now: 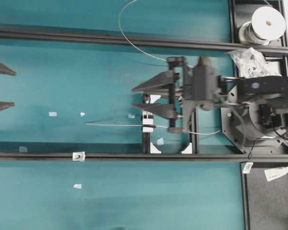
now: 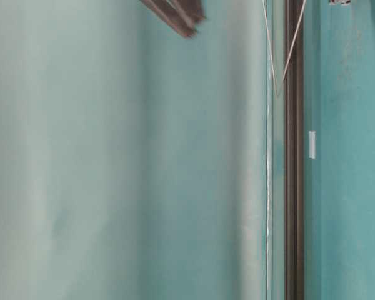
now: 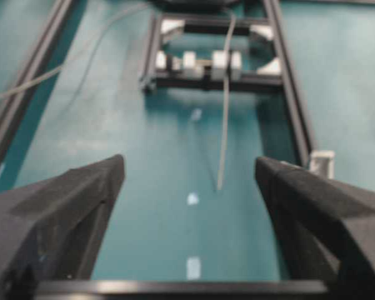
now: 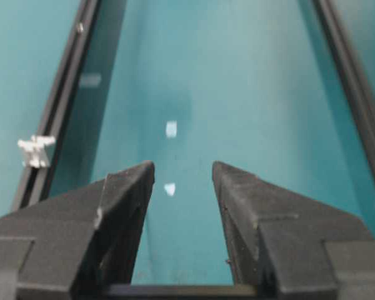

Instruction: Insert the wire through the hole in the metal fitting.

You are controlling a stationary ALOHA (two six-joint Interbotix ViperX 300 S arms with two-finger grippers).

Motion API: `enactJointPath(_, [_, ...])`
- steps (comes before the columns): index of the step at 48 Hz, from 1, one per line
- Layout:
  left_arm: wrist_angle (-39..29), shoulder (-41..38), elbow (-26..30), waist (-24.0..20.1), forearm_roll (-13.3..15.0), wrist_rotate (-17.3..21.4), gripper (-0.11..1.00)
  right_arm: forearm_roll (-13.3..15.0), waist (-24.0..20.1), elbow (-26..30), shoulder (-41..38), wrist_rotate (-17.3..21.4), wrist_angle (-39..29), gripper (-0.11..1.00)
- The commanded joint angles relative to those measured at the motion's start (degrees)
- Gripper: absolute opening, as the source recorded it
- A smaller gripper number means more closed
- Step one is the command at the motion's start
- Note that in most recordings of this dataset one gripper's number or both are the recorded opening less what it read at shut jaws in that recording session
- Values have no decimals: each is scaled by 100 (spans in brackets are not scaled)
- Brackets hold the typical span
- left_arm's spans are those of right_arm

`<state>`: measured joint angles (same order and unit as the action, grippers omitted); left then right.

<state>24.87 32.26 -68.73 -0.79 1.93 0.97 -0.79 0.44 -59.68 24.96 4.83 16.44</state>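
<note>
The thin silvery wire (image 1: 115,125) runs from the white spool (image 1: 266,24) in a loop through a white clamp block (image 1: 148,125). Its straight free tip points left over the teal mat. The small silver metal fitting (image 1: 78,155) sits on the lower black rail, below and left of that tip; its hole is too small to make out. My right gripper (image 1: 133,97) stands open just above the clamp, holding nothing. My left gripper (image 1: 13,88) is open at the far left edge. In the left wrist view the wire (image 3: 225,125) points toward my open left gripper (image 3: 189,165), with the fitting (image 3: 323,164) to the right. The right wrist view shows the fitting (image 4: 36,150) left of my empty right gripper (image 4: 182,165).
Two long black rails (image 1: 110,38) (image 1: 182,156) cross the mat, with a short square frame (image 1: 194,143) between them round the clamp. White tape scraps (image 1: 53,114) dot the mat. A clear plastic bag (image 1: 249,60) and a white tube (image 1: 278,172) lie at the right.
</note>
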Motion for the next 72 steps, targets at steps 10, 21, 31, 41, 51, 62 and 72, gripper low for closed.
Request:
enactJointPath(10, [220,-677,88,-18,9,185,70,-9,9,589,-896,158,-316,53])
enactJointPath(21, [527,-914,35,-18,9,185,70,-9,-62,773,-1345,404,-519,53])
enactJointPath(31, [527,-923,35,-18,9,185,70,-9,-88,765,-1459,686,-527,53])
enactJointPath(41, [527,-932,70,-97,9,193,70,-9,-211,809,-1758,835,-492,53])
enactJointPath(51, [519,-932,62,-141,9,193,70,-9,-255,949,-2109,1081,-519,53])
enactJointPath(62, [510,-932,35,-141,9,185,70,-9,-281,1011,-2303,1143,-483,53])
enactJointPath(72, [492,-932,26,-141,9,185,70,-9,-343,1072,-2470,1274,-519,53])
